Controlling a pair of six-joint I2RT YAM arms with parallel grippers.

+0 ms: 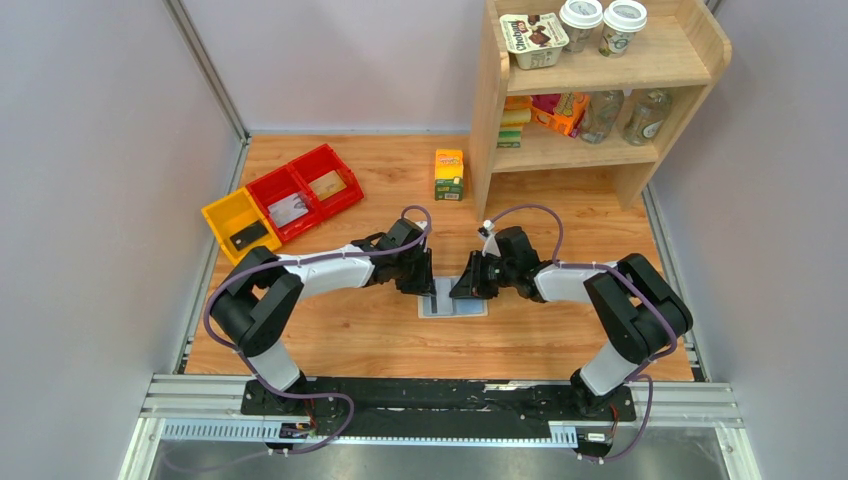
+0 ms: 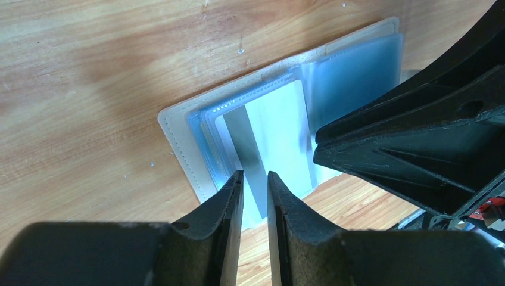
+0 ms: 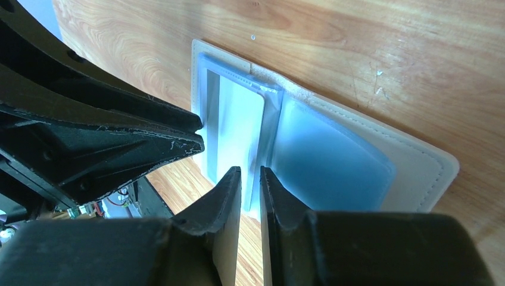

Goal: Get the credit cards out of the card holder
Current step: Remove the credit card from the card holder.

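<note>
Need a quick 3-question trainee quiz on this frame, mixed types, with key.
1. True or false: the card holder lies folded shut.
2. Which is at the holder: left tool, right tool, or both?
3. The striped card is: A) lifted clear by the left tool, B) lying in the open holder, C) lifted clear by the right tool.
Key: 1 false; 2 both; 3 B.
</note>
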